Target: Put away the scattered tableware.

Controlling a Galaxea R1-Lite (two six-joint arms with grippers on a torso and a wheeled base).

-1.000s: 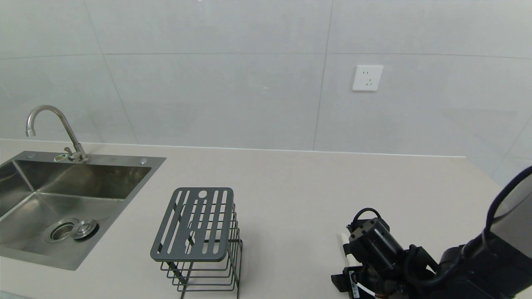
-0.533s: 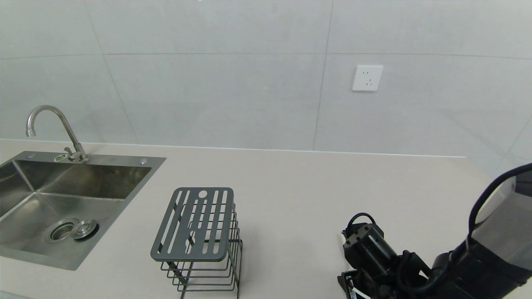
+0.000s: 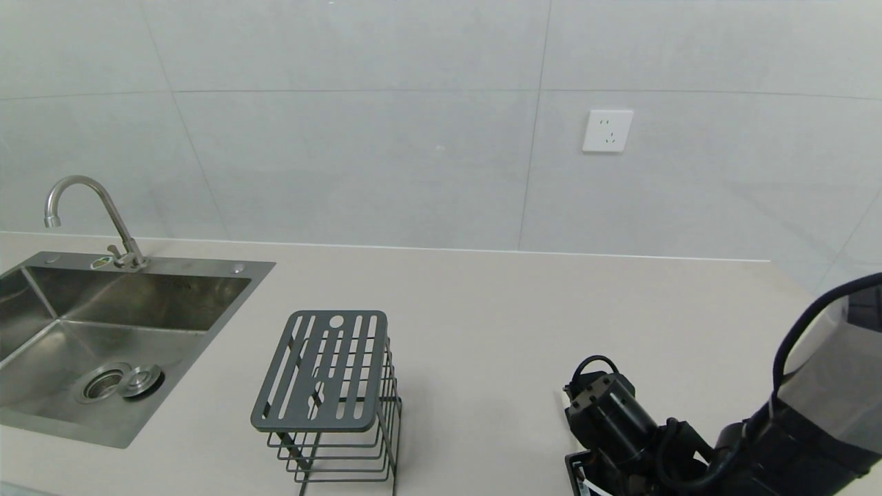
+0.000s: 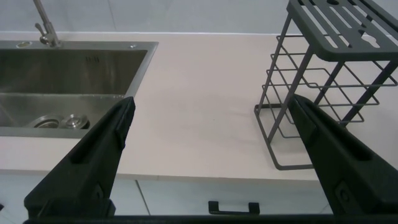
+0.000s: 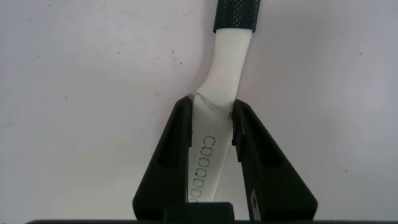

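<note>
The right gripper (image 5: 211, 109) is pressed together on a knife (image 5: 222, 68). Its 2 black fingers (image 5: 180, 134) pinch the white blade from both sides, near the place where the blade meets the black, rough handle (image 5: 238, 15). A row of small oval marks runs along the blade between the fingers. The handle points away from the gripper. Under the knife is the pale tabletop (image 3: 517, 310), but I cannot tell if the knife touches it or is a little above it.

In the head view the right arm is low at the front right of the tabletop, well apart from the dark wire rack (image 3: 324, 372). The rack stands upright near the front edge, and its flat top plate has long slots and 1 round hole. A steel sink (image 3: 158, 296) is set into the tabletop to the left of the rack, with a curved faucet (image 3: 89, 207) behind it. A white socket (image 3: 606, 129) is on the tiled wall.

The left gripper (image 4: 211, 102) is spread wide and holds nothing. It is near the front edge of the tabletop, between the sink (image 4: 62, 68) and the rack (image 4: 336, 37).
</note>
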